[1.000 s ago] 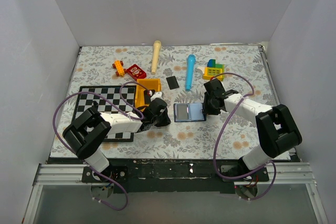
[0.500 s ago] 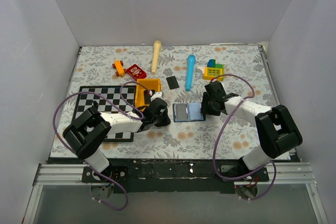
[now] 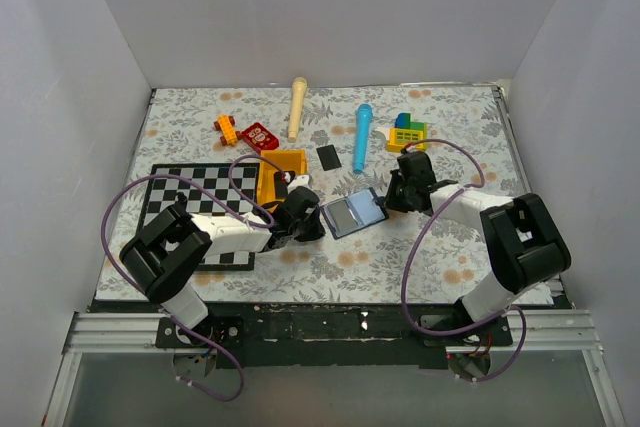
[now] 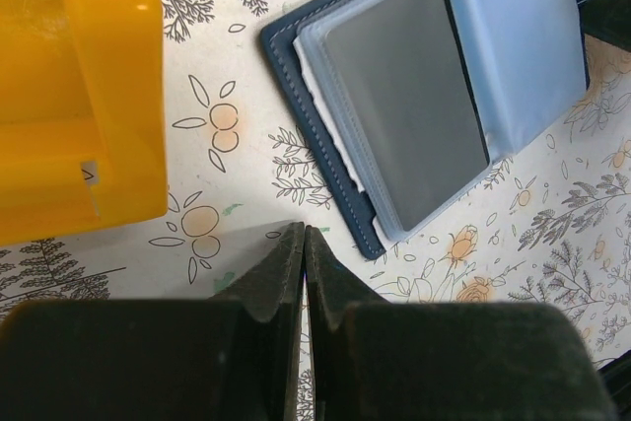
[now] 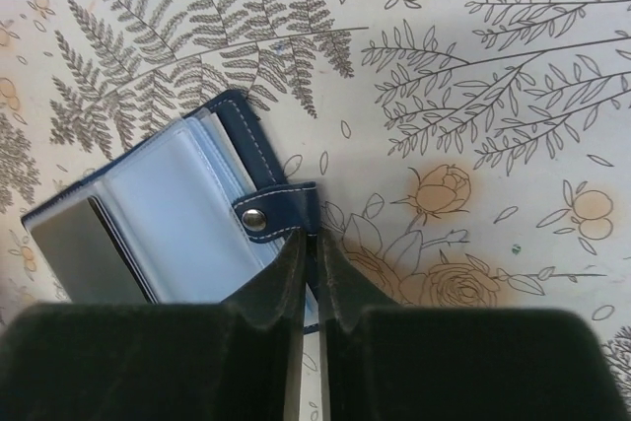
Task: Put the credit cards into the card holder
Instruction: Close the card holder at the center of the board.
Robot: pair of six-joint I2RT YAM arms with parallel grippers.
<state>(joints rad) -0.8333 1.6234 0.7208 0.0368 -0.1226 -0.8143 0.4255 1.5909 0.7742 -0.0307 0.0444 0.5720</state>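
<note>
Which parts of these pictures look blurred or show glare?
Left wrist view: the left gripper is a dark blur, the wallet sharp, its card sheened grey. Right wrist view: the right gripper is blurred likewise. Top view: even light, soft shadows.

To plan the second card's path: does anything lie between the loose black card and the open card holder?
Nothing visible does. The loose card lies beyond the card holder, only bare floral cloth between them; the yellow bin stands left of that path, the blue stick right of it.
</note>
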